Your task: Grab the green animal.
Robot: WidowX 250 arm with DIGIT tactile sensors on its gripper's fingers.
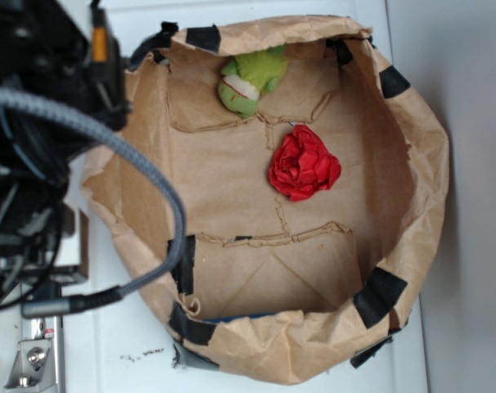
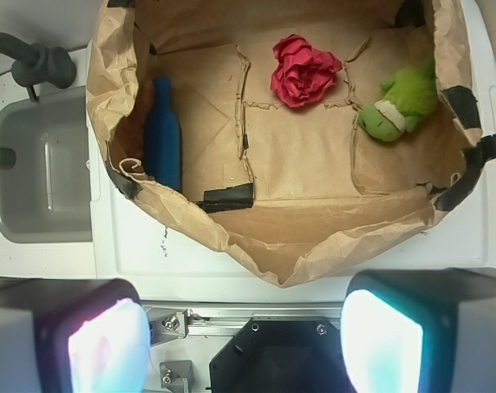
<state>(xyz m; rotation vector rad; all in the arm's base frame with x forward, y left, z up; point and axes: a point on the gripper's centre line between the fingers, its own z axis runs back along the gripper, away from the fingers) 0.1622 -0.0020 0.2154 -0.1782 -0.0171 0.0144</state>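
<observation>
well apart from everything, the gripper hangs over the white table outside the brown paper bag, its two padded fingers spread wide with nothing between them. the bag is rolled down into a shallow basin, its rim patched with black tape. the green animal, a small lime plush toy with a white-and-red mouth band, lies on the bag floor against the right wall in the wrist view; in the exterior view it sits at the top edge of the bag. the red fabric rose rests near it on the bag floor, not touching it. a dark blue bottle lies along the bag's inner wall on the opposite side. a grey sink basin sits beside the bag. in the exterior view the robot arm and its grey braided cable stand beside the bag.
</observation>
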